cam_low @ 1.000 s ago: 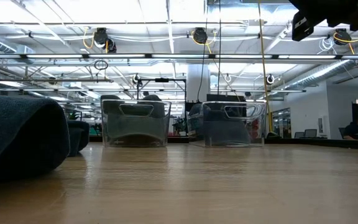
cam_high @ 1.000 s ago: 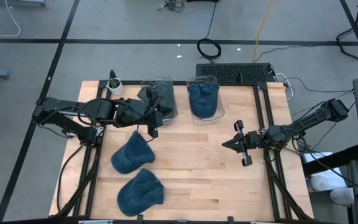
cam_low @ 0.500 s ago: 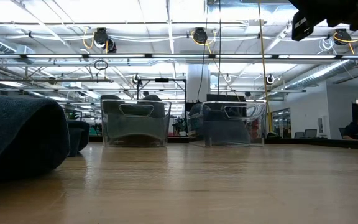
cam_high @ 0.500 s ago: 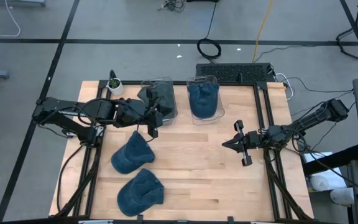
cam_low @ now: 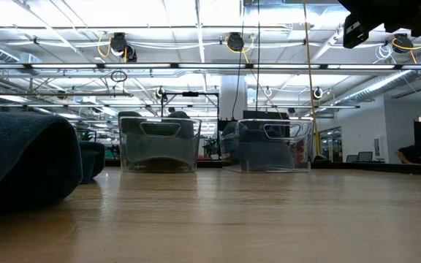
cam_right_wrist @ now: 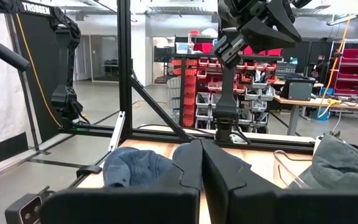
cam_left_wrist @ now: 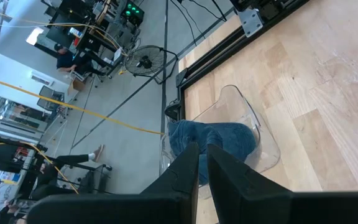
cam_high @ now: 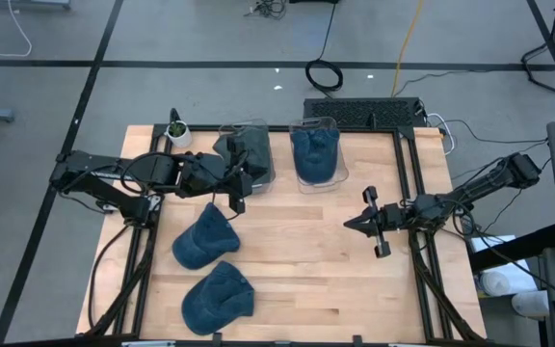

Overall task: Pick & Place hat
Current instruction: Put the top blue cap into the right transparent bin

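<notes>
— While hanging above the bench just beside the left clear bin, left fingers pressed narrow, holding nothing. Why parked there?

— Probably placed between bin and supply: near loose blue cap lying just below on the boards, far loose blue cap closer to the front edge. Short reach either way.

— And the right fingers?

— Narrow too, empty, hovering over the right half, well apart from every hat. Waiting, by the look of it, and clear of the other arm's path.

— Bins, then?

— Left clear bin: filled with a crumpled grey hat. Right clear bin: holding a blue hat, also seen from the left wrist camera. Side by side along the back edge, with a small gap between them.

— Anything else back there?

— Small potted plant at the back left corner, apart from the bins.

— Stage?

— Judged partway: two hats binned, two not yet picked.
</notes>
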